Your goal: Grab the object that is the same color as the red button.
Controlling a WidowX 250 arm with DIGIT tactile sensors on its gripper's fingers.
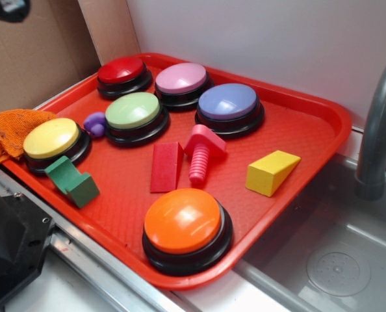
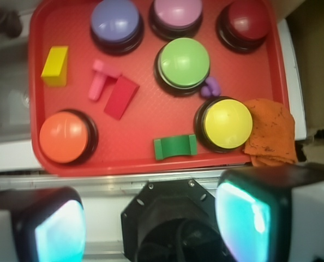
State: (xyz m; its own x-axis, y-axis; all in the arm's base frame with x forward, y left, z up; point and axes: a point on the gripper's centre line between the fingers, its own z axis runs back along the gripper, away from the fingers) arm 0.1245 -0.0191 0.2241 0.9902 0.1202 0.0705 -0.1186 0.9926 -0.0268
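Beside a grey sink, a red tray [image 1: 323, 123] holds the red wedge block [image 2: 120, 97], untouched at centre, pink bolt [image 2: 99, 83] touching at ten o'clock. Red button [image 2: 248, 19] sits at one o'clock. Gripper [image 2: 151, 224] fingers apart, well short; everything remains undone.

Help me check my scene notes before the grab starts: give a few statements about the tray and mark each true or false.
1. The red wedge lies beside the pink bolt. True.
2. The red button sits at the tray's front edge. False: it is at the back, next to the pink button; the orange button is in front.
3. The gripper is shut on the red wedge. False: it hangs open outside the tray, holding nothing.
4. The yellow wedge lies apart from the red one. True.
5. An orange cloth lies by the yellow button. True.
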